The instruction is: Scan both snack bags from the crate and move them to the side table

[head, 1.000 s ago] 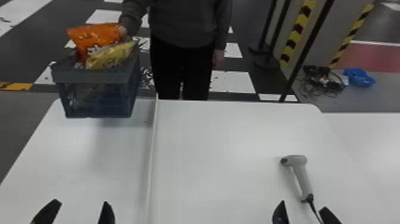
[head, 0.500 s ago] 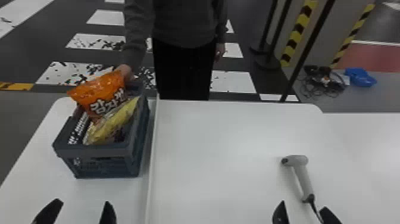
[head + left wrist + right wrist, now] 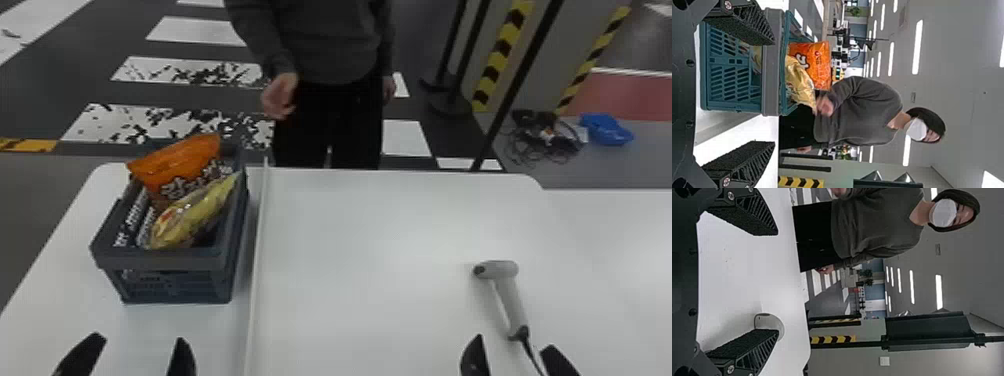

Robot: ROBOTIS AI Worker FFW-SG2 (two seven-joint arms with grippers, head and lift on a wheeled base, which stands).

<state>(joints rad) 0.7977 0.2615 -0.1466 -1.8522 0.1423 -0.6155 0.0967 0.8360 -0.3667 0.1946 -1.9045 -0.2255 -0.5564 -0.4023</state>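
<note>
The scanner (image 3: 510, 301) is grey; orange bag (image 3: 182, 162) is printed, yellow bag (image 3: 192, 215) shiny

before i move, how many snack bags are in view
2 in the crate: an orange bag toward the far end, a yellow bag in front; more may hide beneath.

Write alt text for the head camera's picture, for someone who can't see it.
A blue-grey plastic crate holding an orange snack bag and a yellow snack bag stands at left on a white table; a grey handheld scanner lies at right. The robot's open black left gripper and right gripper show at the bottom.
</note>
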